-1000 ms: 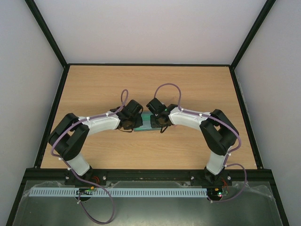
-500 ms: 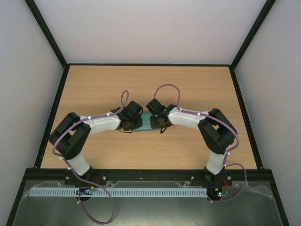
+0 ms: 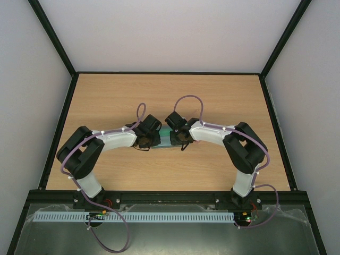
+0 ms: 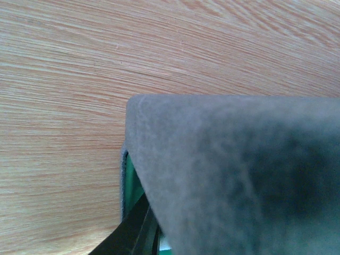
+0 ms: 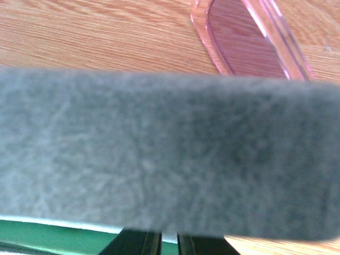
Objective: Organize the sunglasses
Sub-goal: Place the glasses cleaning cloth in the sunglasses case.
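Overhead, both arms bend inward and meet at the middle of the wooden table [image 3: 159, 95]; the left gripper [image 3: 154, 137] comes in from the left of centre, the right gripper [image 3: 178, 137] from the right, and squeezed between them sits the grey-blue case [image 3: 166, 139], only a teal sliver of it showing; on the left wrist camera the case's fuzzy grey flap fills the lower right of the frame, a strip of green lining [image 4: 132, 186] peeks out beneath it at the lower left, and one dark finger [image 4: 130, 239] pokes up under that flap from the bottom edge; how wide that claw stands, I cannot tell, the flap hides it; over to the right wrist camera, where a broad grey band of the case runs straight across the middle of the frame, green showing at the bottom left and dark finger shapes at the bottom centre; whether that claw is wide or narrow, I cannot tell either; and there are the sunglasses [image 5: 247, 40], upper right of that frame, pink frame and pinkish lens lying on the bare wood just beyond the case's far edge, outside the case; from overhead they are hidden behind the right arm's head.
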{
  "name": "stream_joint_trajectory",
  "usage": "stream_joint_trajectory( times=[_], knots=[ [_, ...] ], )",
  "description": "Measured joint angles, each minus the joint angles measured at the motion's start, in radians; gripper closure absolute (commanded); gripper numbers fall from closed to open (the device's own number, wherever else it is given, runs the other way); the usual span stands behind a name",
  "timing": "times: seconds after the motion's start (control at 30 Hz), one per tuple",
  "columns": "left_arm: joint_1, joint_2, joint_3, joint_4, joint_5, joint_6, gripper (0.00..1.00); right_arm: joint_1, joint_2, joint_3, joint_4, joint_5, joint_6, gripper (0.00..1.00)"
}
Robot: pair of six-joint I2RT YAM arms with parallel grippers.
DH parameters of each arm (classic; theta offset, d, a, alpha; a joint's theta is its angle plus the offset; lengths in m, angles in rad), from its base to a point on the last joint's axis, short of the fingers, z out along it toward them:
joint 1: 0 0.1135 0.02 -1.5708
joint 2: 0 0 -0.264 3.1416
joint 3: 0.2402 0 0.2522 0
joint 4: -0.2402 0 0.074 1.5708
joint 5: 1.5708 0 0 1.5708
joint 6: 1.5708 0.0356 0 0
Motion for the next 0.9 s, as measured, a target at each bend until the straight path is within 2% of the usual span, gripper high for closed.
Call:
stream_joint_trajectory(
  times=[0.13,0.3,0.37,0.5,0.53,0.9],
  knots=[
    [0.000,0.000,-0.001,0.000,-0.002,0.000,0.84,0.000,0.000,0.000,-0.001,0.011,0.000,0.80],
    [0.000,0.000,-0.001,-0.001,-0.003,0.000,0.81,0.000,0.000,0.000,-0.002,0.026,0.000,0.80],
    [0.000,0.000,-0.001,-0.002,-0.003,0.000,0.75,0.000,0.000,0.000,-0.002,0.032,0.000,0.80],
    [0.000,-0.003,0.000,-0.003,-0.006,0.000,0.53,0.000,-0.001,0.000,-0.003,0.038,0.000,0.81],
    [0.000,-0.008,0.000,-0.003,-0.006,-0.001,0.50,0.000,-0.002,0.000,-0.003,0.038,0.000,0.81],
    [0.000,-0.075,0.000,-0.040,-0.019,0.000,0.54,-0.001,-0.091,0.003,-0.004,0.023,-0.004,0.85]
  ],
)
